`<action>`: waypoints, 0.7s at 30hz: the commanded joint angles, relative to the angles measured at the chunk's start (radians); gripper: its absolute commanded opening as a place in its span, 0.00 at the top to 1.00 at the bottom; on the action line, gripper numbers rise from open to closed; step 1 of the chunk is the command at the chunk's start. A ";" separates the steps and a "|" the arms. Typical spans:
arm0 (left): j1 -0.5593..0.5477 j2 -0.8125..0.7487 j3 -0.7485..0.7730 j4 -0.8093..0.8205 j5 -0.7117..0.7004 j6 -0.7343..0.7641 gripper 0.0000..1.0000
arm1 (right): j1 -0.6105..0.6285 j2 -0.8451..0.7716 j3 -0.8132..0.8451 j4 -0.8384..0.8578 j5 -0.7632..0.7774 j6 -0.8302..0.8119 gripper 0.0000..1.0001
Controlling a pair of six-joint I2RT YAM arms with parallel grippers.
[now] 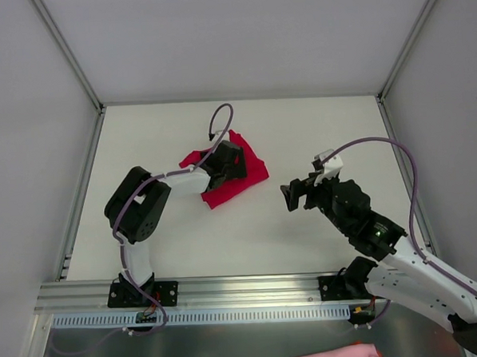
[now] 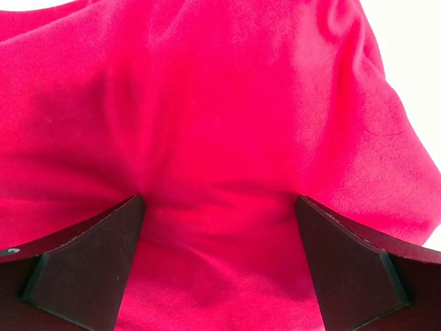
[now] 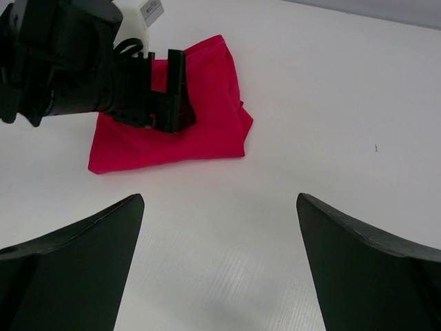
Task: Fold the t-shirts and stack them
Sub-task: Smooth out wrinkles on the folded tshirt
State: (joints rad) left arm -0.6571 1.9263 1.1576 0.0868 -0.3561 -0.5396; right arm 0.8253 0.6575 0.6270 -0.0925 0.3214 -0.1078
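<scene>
Crimson shirt point(image 1: 252, 171) folded to a rough square, edges rumpled.
Spread left pincer point(image 1: 226, 165) sits on it; spread right pincer point(image 1: 292, 196) hangs nearby over open worktop point(image 1: 225, 235).

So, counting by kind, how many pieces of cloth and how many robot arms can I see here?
Red t-shirt: 1
Pink cloth: 1
Robot arms, the left arm and the right arm: 2
Total: 4

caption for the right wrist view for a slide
Open right gripper looks across the table at the left gripper, open and down on the red t-shirt.
</scene>
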 commanded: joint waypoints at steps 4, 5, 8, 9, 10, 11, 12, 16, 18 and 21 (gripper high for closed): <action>-0.064 -0.127 -0.156 -0.039 -0.075 -0.121 0.06 | 0.006 -0.045 0.025 -0.015 0.064 0.011 0.00; -0.075 -0.134 -0.168 -0.050 -0.089 -0.134 0.06 | 0.006 -0.038 0.028 -0.016 0.073 0.014 0.00; -0.131 -0.167 -0.205 -0.047 -0.150 -0.126 0.06 | 0.006 0.020 0.043 -0.027 0.093 0.017 0.00; -0.153 -0.187 -0.202 -0.039 -0.161 -0.112 0.05 | 0.006 0.046 0.046 -0.024 0.094 0.019 0.00; -0.160 -0.196 -0.197 -0.032 -0.182 -0.077 0.05 | 0.006 0.075 0.048 -0.015 0.096 0.020 0.00; -0.162 -0.207 -0.188 -0.027 -0.191 -0.062 0.04 | 0.006 0.105 0.048 -0.004 0.099 0.026 0.00; -0.162 -0.223 -0.156 -0.024 -0.196 -0.047 0.03 | 0.006 0.164 0.043 0.019 0.100 0.031 0.00; -0.164 -0.283 -0.020 -0.071 -0.208 0.073 0.02 | 0.006 0.275 0.028 0.062 0.174 0.043 0.00; -0.164 -0.355 0.034 -0.047 -0.218 0.148 0.01 | 0.003 0.312 0.036 0.056 0.214 0.039 0.00; -0.162 -0.433 0.129 -0.082 -0.271 0.222 0.01 | -0.005 0.312 0.037 0.042 0.251 0.049 0.00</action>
State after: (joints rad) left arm -0.8230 1.6306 1.1702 -0.0051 -0.5377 -0.4492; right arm 0.8261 0.9821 0.6384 -0.0994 0.4778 -0.0845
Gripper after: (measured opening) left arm 0.986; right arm 0.995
